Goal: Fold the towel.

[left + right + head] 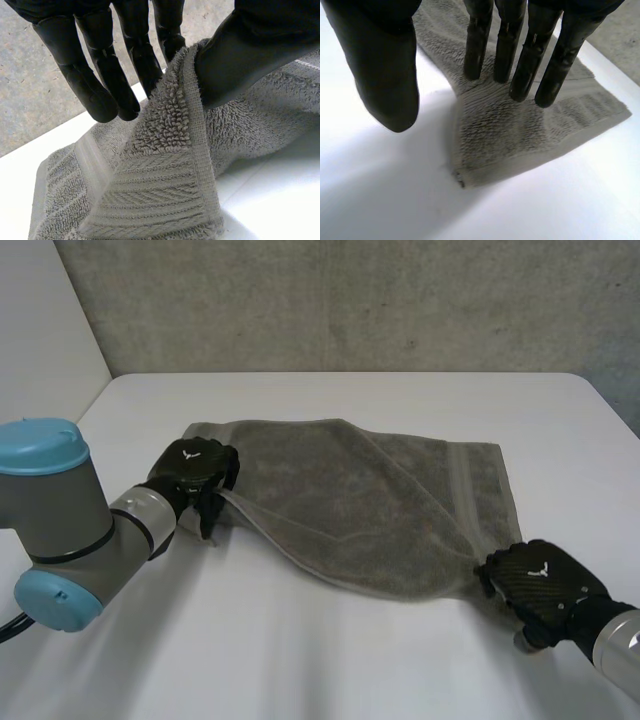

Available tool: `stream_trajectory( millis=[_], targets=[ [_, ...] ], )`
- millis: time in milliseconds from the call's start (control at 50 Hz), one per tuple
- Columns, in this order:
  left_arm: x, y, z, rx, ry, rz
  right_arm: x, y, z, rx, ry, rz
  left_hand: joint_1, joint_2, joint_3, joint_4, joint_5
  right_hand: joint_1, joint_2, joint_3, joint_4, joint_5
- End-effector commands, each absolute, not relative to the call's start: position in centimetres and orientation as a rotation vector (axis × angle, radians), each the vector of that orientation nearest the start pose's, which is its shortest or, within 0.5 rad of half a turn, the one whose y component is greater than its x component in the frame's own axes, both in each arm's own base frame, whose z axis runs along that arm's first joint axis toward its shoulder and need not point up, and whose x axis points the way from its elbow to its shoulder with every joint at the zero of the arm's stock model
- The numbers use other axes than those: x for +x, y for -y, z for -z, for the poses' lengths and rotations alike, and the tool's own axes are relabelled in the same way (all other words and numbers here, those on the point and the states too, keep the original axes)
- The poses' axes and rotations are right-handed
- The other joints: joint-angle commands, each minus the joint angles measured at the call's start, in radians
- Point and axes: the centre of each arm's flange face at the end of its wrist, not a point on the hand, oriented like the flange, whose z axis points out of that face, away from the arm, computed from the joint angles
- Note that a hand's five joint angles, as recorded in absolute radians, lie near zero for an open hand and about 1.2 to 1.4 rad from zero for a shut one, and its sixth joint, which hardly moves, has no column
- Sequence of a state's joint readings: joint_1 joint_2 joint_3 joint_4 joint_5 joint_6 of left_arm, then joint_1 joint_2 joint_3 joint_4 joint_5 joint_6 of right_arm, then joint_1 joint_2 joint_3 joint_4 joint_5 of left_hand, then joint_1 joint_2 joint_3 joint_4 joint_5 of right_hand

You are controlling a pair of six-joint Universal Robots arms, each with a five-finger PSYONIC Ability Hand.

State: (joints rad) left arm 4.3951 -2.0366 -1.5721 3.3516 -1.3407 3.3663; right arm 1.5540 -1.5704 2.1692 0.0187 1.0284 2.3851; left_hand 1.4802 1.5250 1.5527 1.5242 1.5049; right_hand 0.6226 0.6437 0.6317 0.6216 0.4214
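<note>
A grey towel lies partly folded on the white table, its near-left part lifted off the surface. My left hand is at the towel's left end. In the left wrist view its thumb and fingers pinch the hemmed edge, and a towel corner hangs down from the pinch. My right hand is at the towel's near-right corner. In the right wrist view its fingers are straight and the thumb stands apart, with the towel corner lying flat on the table under the fingertips.
A grey wall rises behind the table's far edge. Bare white tabletop lies in front of the towel between the two arms and along the far side.
</note>
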Motion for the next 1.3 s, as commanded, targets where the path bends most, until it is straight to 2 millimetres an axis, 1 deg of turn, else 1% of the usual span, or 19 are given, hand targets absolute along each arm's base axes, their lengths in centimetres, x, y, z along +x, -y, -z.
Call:
stream_trajectory(
  millis=[20, 220, 420, 560, 640, 680, 760, 800, 840, 860, 880, 900, 920, 1020, 1060, 1120, 1160, 1240, 1300],
  targets=[
    [-25.8, 29.9, -16.7, 0.948, -2.518, 2.045, 17.6, 20.3, -15.0, -1.307, -2.246, 1.569, -0.084, -0.129, -0.156, -0.128, -0.283, -0.221, -0.242, -0.23, -0.219, -0.194],
    [-25.8, 29.9, -16.6, 0.947, -2.524, 2.037, 17.6, 22.7, -12.8, -1.306, -2.26, 1.538, -0.084, -0.129, -0.156, -0.128, -0.283, -0.18, -0.201, -0.189, -0.179, -0.153],
    [-25.8, 29.9, -16.4, 0.947, -2.529, 2.031, 17.4, 24.4, -12.2, -1.313, -2.264, 1.609, -0.084, -0.129, -0.156, -0.128, -0.283, -0.106, -0.127, -0.115, -0.105, -0.079],
    [-25.8, 29.9, -16.3, 0.946, -2.531, 2.031, 17.0, 25.4, -12.3, -1.297, -2.284, 1.676, -0.084, -0.129, -0.156, -0.128, -0.283, 0.064, 0.043, 0.055, 0.065, 0.091],
    [-25.8, 29.9, -16.3, 0.948, -2.533, 2.03, 17.0, 25.5, -12.3, -1.294, -2.282, 1.686, -0.084, -0.129, -0.156, -0.128, -0.283, 0.141, 0.119, 0.131, 0.142, 0.167],
    [-25.8, 29.9, -16.3, 0.948, -2.533, 2.03, 17.1, 25.6, -12.4, -1.301, -2.273, 1.697, -0.084, -0.129, -0.156, -0.128, -0.283, 0.243, 0.222, 0.234, 0.244, 0.27],
    [-25.8, 29.8, -16.2, 0.948, -2.534, 2.028, 17.2, 25.7, -12.6, -1.301, -2.271, 1.706, -0.084, -0.129, -0.156, -0.128, -0.283, 0.293, 0.272, 0.284, 0.294, 0.32],
    [-25.8, 29.8, -16.2, 0.948, -2.534, 2.028, 17.2, 25.8, -12.6, -1.302, -2.269, 1.711, -0.084, -0.129, -0.156, -0.128, -0.283, 0.364, 0.343, 0.355, 0.365, 0.39],
    [-25.8, 29.8, -16.2, 0.95, -2.536, 2.026, 17.1, 26.1, -12.8, -1.297, -2.266, 1.724, -0.084, -0.129, -0.156, -0.128, -0.283, 0.565, 0.544, 0.556, 0.566, 0.592],
    [-25.8, 29.8, -16.2, 0.95, -2.536, 2.026, 17.1, 26.1, -12.8, -1.297, -2.266, 1.724, -0.084, -0.129, -0.156, -0.128, -0.283, 0.566, 0.545, 0.557, 0.567, 0.593],
    [-25.8, 29.8, -16.2, 0.952, -2.535, 2.026, 17.1, 26.3, -13.0, -1.293, -2.264, 1.735, -0.084, -0.129, -0.156, -0.128, -0.283, 0.68, 0.658, 0.67, 0.681, 0.706],
    [-25.8, 29.8, -16.2, 0.954, -2.535, 2.024, 17.1, 26.3, -13.0, -1.292, -2.264, 1.735, -0.084, -0.129, -0.156, -0.128, -0.283, 0.681, 0.66, 0.672, 0.682, 0.707],
    [-25.8, 29.8, -16.2, 0.954, -2.535, 2.024, 17.1, 26.4, -13.1, -1.279, -2.267, 1.739, -0.084, -0.129, -0.156, -0.128, -0.283, 0.773, 0.752, 0.764, 0.774, 0.799],
    [-25.8, 29.8, -15.9, 0.966, -2.529, 2.015, 16.8, 26.9, -14.0, -1.195, -2.277, 1.778, -0.095, -0.14, -0.168, -0.139, -0.294, 0.774, 0.753, 0.765, 0.775, 0.8],
    [-25.7, 29.8, -15.3, 0.962, -2.542, 1.992, 16.5, 27.2, -15.1, -1.111, -2.276, 1.816, -0.276, -0.321, -0.349, -0.32, -0.476, 0.774, 0.753, 0.765, 0.775, 0.8],
    [-25.7, 29.8, -15.0, 0.961, -2.549, 1.981, 16.5, 27.2, -15.6, -1.068, -2.266, 1.825, -0.362, -0.407, -0.435, -0.406, -0.562, 0.774, 0.753, 0.765, 0.775, 0.8],
    [-25.6, 30.0, -14.3, 0.954, -2.561, 1.96, 16.5, 27.2, -16.0, -0.988, -2.256, 1.819, -0.552, -0.597, -0.625, -0.596, -0.752, 0.774, 0.753, 0.765, 0.775, 0.8],
    [-25.5, 30.4, -13.5, 0.924, -2.559, 1.938, 16.1, 27.5, -16.2, -0.937, -2.262, 1.821, -0.638, -0.683, -0.711, -0.682, -0.838, 0.774, 0.753, 0.765, 0.775, 0.8],
    [-25.3, 30.9, -13.0, 0.886, -2.537, 1.925, 15.3, 27.8, -16.5, -0.903, -2.281, 1.842, -0.679, -0.724, -0.752, -0.723, -0.879, 0.774, 0.753, 0.765, 0.775, 0.8]
  ],
)
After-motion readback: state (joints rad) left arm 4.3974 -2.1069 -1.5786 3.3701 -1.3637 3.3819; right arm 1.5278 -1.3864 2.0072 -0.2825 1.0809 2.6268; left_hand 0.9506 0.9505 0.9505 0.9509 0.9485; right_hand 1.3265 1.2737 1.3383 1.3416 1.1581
